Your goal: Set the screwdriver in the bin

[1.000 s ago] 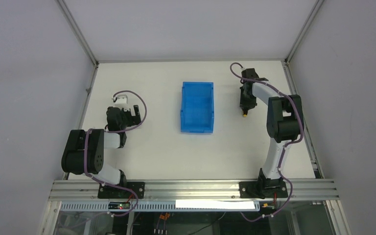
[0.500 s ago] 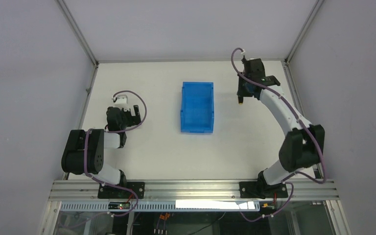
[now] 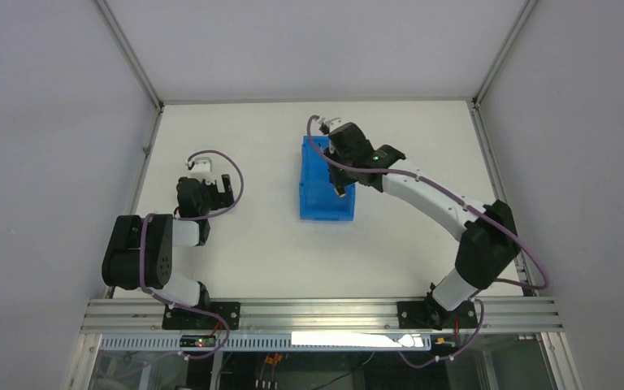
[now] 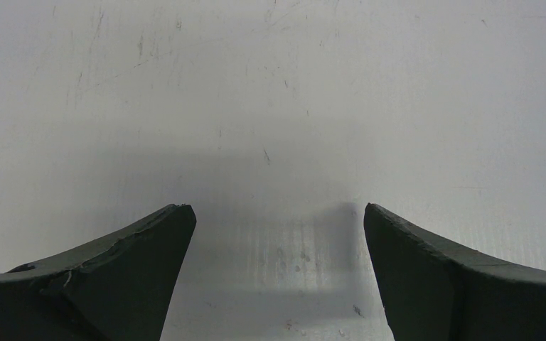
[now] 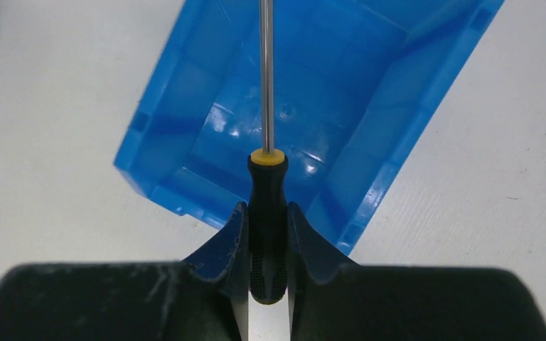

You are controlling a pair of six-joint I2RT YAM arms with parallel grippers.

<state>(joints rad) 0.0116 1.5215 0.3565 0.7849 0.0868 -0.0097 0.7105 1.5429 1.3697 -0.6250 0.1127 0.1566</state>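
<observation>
The blue bin point(image 3: 326, 180) stands mid-table. My right gripper point(image 3: 341, 175) hangs over the bin's right side, shut on the screwdriver point(image 5: 267, 177) by its black handle. In the right wrist view the thin metal shaft points forward over the bin's inside point(image 5: 327, 92), with the yellow collar just past my fingertips point(image 5: 236, 227). From above only a bit of the screwdriver's yellow-orange tip point(image 3: 340, 192) shows under the wrist. My left gripper point(image 3: 211, 188) rests low at the table's left, open and empty; in its wrist view the gripper point(image 4: 274, 213) shows only bare table between the fingers.
The white table point(image 3: 252, 244) is bounded by metal frame rails at the left point(image 3: 142, 162) and right point(image 3: 496, 179). The right arm point(image 3: 431, 199) stretches diagonally from its base at the near right to the bin.
My right arm has swung left from the table's far right to above the bin, carrying the screwdriver. The left arm has not moved.
</observation>
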